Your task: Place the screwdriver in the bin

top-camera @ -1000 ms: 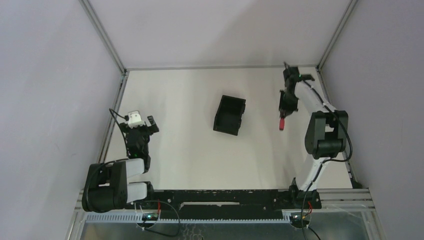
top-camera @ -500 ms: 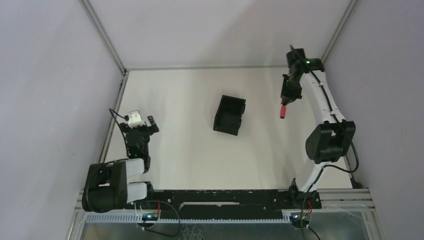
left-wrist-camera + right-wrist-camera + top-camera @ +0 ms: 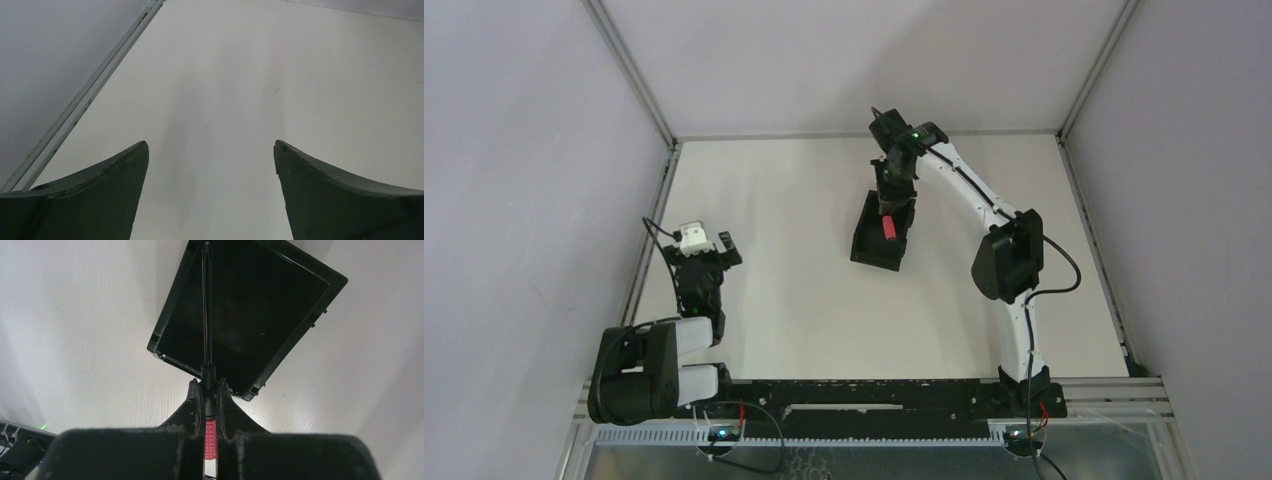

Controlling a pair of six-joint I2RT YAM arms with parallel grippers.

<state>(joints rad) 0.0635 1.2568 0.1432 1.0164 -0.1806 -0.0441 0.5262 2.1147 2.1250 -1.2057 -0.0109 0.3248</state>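
Your right fingers clench the screwdriver above the bin; only the drop remains. Your left fingers sit spread apart.

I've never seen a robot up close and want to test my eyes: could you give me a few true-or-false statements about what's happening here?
1. The right jaws are clamped on the screwdriver. True.
2. The screwdriver lies loose in the bin. False: it is held over the bin.
3. The left jaws carry a second tool. False: they are open and empty.
4. The bin stands on the white table. True.
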